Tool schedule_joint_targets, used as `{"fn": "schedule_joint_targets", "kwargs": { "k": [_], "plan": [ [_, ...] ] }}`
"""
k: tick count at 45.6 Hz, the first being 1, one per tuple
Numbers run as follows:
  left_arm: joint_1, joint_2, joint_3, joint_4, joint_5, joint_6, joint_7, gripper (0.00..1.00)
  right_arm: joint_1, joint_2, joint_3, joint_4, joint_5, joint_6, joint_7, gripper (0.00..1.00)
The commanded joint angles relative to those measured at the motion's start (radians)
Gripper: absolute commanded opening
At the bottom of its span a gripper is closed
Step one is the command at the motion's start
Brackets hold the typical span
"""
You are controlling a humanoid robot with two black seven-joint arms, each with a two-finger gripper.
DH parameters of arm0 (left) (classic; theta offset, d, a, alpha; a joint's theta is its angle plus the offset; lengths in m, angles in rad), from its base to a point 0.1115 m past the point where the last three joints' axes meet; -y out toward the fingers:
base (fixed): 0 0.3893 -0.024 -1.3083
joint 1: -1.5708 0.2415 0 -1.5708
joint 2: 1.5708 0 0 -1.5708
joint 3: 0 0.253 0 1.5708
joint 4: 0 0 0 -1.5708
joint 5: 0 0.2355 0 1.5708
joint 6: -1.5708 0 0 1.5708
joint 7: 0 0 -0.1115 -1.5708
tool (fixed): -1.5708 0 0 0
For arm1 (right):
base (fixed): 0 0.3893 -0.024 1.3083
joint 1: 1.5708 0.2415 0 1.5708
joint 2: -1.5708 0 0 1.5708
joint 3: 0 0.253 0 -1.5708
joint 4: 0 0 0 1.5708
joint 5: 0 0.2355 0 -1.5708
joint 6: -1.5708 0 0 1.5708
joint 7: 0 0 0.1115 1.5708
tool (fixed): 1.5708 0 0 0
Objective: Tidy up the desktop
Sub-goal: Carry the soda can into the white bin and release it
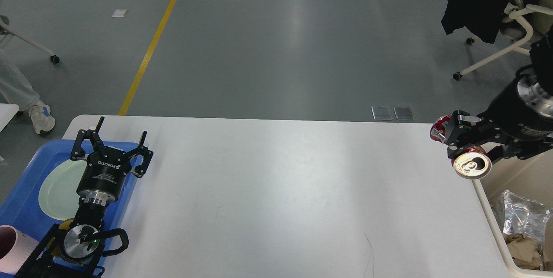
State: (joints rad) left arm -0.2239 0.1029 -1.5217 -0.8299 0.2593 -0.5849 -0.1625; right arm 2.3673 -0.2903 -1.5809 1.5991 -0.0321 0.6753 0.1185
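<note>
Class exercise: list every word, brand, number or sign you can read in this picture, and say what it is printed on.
"ROBOTIQ": white lettering on the black body of the left gripper.
Red can in the right gripper: any print is too small and turned away to read.
Nothing else is readable.

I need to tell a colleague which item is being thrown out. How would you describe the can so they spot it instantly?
Find the white desktop and follow it to its right edge, beside the cream bin. There the right gripper holds a crushed can, the only red and silver thing in view.
</note>
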Motion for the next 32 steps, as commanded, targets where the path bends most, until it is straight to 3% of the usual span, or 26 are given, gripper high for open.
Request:
{"fn": "schedule_joint_targets", "kwargs": {
  "k": [1, 8, 16, 22, 26, 32],
  "plan": [
    [0.0, 0.0, 0.002, 0.0, 0.0, 0.0, -0.002, 0.96, 0.003, -0.027, -0.033, 0.002, -0.009, -0.01, 0.009, 0.0],
    [0.001, 0.0, 0.0, 0.0, 0.0, -0.001, -0.002, 0.96, -0.02, -0.099, -0.1, -0.036, -0.011, -0.057, 0.007, 0.0],
    [0.001, 0.0, 0.002, 0.0, 0.0, 0.0, -0.002, 0.96, -0.18, -0.315, -0.122, -0.163, -0.035, -0.183, -0.013, 0.0],
    [0.001, 0.0, 0.0, 0.0, 0.0, 0.0, -0.002, 0.96, -0.338, -0.435, -0.096, -0.339, -0.107, -0.218, -0.022, 0.0],
    [0.001, 0.0, 0.0, 0.0, 0.0, 0.0, -0.002, 0.96, -0.546, -0.533, -0.01, -0.554, -0.111, -0.235, -0.019, 0.0],
    [0.001, 0.0, 0.002, 0.0, 0.0, 0.0, -0.002, 0.96, -0.891, -0.563, 0.218, -0.789, -0.109, -0.25, -0.019, 0.0]
  ]
}}
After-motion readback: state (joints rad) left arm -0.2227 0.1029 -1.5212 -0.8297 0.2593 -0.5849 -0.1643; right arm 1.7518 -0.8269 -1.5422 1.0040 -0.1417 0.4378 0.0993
